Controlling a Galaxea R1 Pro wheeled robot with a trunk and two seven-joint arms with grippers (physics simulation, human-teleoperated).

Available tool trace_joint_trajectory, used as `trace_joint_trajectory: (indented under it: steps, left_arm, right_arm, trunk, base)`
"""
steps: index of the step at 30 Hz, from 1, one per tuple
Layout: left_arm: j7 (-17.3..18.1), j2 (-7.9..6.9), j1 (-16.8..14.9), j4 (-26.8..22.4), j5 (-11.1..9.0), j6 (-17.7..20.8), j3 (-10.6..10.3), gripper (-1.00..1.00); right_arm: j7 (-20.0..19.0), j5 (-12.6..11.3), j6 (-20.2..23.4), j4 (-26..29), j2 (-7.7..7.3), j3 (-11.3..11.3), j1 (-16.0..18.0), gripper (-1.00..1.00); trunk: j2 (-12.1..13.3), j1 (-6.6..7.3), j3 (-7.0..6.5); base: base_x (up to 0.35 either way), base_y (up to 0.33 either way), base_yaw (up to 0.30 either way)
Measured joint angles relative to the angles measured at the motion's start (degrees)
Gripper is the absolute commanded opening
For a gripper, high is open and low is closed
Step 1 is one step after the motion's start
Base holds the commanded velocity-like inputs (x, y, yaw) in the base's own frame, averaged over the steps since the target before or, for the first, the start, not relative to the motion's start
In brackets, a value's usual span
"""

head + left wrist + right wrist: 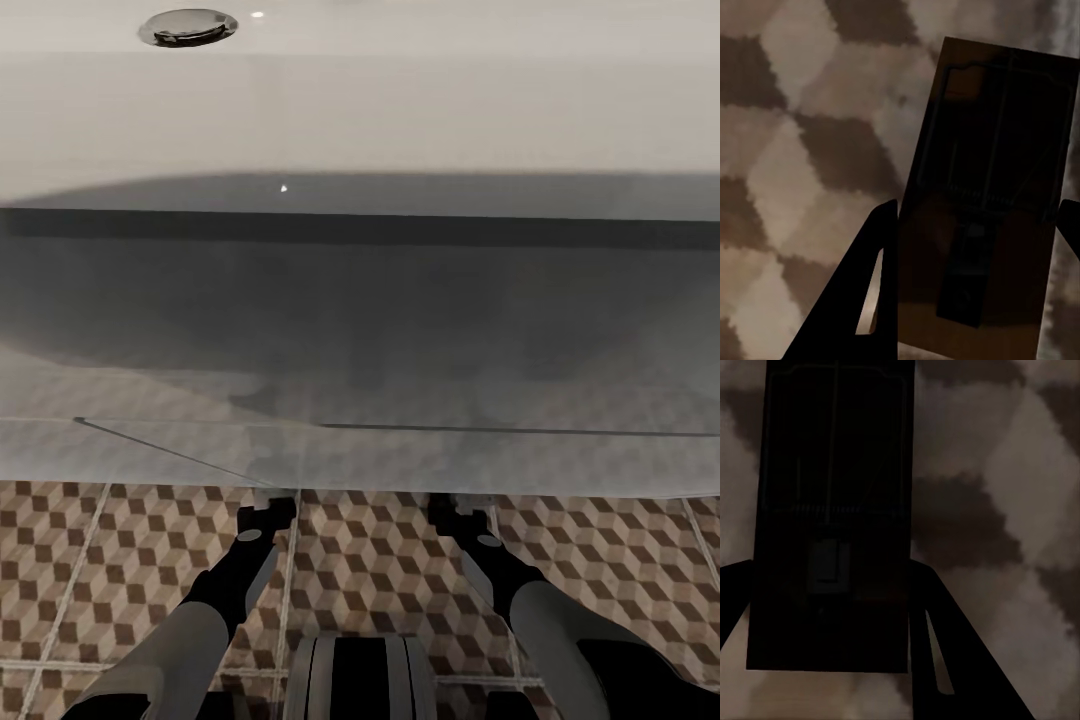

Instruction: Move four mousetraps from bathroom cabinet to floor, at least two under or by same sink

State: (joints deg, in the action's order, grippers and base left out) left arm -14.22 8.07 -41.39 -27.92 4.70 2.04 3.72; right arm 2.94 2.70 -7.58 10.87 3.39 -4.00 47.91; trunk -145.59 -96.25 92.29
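Left tool point(979, 225): fingers either side of a mousetrap point(982, 195), a flat brown wooden board with dark wire bar and spring; it sits between them, and I take it as grasped. Right tool point(829, 585) clamps a second mousetrap point(832, 510), nearly black in shadow. Behind both, the bathroom floor point(380, 560), cube-patterned brown, beige and white tiles. Ahead, the sink point(400, 110), smooth white, chrome drain point(188, 26), overhanging both tools.
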Motion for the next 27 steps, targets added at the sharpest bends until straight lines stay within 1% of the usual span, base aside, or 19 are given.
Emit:
trace_joint_trajectory:
  steps: [11,15,27]
  left_arm:
    - [-0.02,-0.05,0.00,-0.02,0.00,0.00,0.00,-1.00]
    - [-0.01,-0.05,0.00,-0.09,-0.01,0.00,0.01,-1.00]
    - [0.00,-0.05,0.00,-0.38,0.00,-0.07,-0.01,-1.00]
  right_arm:
    - [0.01,0.00,-0.03,0.00,0.00,0.00,-0.03,-1.00]
    - [-0.02,0.05,-0.04,0.07,0.00,0.00,-0.01,-1.00]
    - [0.00,0.04,-0.11,0.04,0.05,-0.10,0.00,-1.00]
  trunk:
    - [0.00,0.00,0.00]
    - [-0.05,-0.10,0.88]
    - [-0.05,-0.10,0.89]
  base:
    - [0.000,0.000,0.000]
    - [0.000,0.000,0.000]
    - [0.000,0.000,0.000]
